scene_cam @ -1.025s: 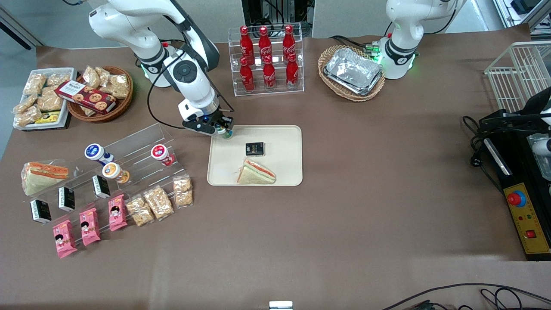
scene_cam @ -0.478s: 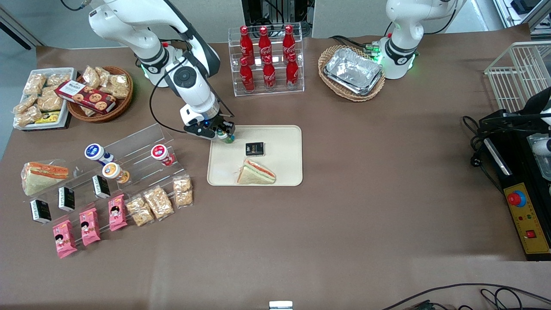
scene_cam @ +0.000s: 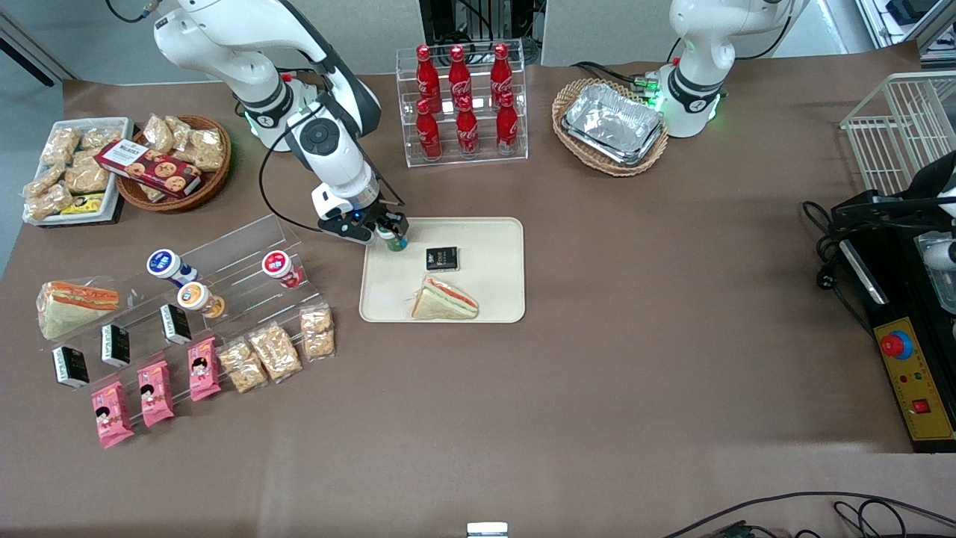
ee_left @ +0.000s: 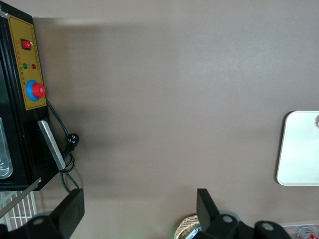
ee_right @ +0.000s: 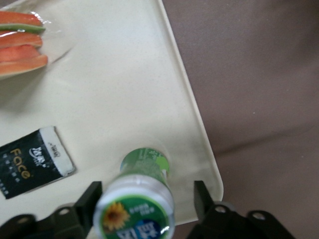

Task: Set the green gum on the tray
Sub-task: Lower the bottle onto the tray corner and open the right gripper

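Observation:
The green gum (scene_cam: 396, 241), a green bottle with a white lid (ee_right: 134, 215), stands upright on the beige tray (scene_cam: 493, 246) in the corner nearest the working arm's base. My right gripper (scene_cam: 390, 228) is just above it and straddles the lid in the right wrist view (ee_right: 147, 194). The fingers are open: one finger (ee_right: 200, 196) stands clear of the lid with a gap, the other is close beside it. The tray rim (ee_right: 199, 124) curves round next to the bottle.
A black packet (scene_cam: 441, 258) and a wrapped sandwich (scene_cam: 445, 299) lie on the tray nearer the front camera. A rack of red cola bottles (scene_cam: 463, 104) stands farther back. A clear stand with blue-lidded (scene_cam: 166, 264) and red-lidded (scene_cam: 278, 264) bottles lies toward the working arm's end.
The gripper has come down a little with the green gum onto the tray's corner. It has hardly moved in the last half second.

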Controlling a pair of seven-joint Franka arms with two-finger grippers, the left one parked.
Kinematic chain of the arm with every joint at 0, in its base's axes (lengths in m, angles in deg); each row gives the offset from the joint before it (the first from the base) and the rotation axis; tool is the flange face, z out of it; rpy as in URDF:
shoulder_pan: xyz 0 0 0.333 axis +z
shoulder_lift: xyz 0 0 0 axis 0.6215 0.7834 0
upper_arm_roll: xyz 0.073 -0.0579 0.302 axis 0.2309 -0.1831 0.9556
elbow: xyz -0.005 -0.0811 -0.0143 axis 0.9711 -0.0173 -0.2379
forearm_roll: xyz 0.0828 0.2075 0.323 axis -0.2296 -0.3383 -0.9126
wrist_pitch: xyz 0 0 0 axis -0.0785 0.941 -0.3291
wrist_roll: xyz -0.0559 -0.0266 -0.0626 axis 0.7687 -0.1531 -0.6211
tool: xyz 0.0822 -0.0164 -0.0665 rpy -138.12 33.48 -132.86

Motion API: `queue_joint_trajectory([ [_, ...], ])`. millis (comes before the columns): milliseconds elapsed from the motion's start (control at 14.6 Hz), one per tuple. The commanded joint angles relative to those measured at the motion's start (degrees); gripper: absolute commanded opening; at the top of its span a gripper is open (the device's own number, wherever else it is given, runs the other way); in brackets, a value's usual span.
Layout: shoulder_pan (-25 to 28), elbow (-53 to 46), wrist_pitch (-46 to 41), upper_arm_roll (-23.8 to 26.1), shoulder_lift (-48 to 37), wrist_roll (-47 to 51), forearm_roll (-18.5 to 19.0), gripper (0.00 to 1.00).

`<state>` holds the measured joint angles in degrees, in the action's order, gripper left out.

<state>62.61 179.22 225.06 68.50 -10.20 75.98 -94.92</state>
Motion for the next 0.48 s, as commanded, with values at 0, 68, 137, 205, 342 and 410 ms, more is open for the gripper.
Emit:
queue_joint_trajectory([
  [0, -0.7, 0.0, 1.3, -0.3, -0.6, 1.5, -0.5, 1.00],
  [68, -0.9, -0.7, 0.3, -0.7, -1.4, 1.4, -0.6, 1.00],
  [137, -1.7, -1.6, -2.4, -0.9, -2.3, 1.2, -0.5, 1.00],
  [205, -2.1, -2.9, -6.6, -0.9, -3.9, 1.1, -0.5, 1.00],
  [342, -2.1, -8.5, -18.8, -0.9, -7.7, 1.3, -0.8, 1.00],
  [410, -2.2, -13.2, -27.2, -0.9, -9.2, 1.4, -0.9, 1.00],
])
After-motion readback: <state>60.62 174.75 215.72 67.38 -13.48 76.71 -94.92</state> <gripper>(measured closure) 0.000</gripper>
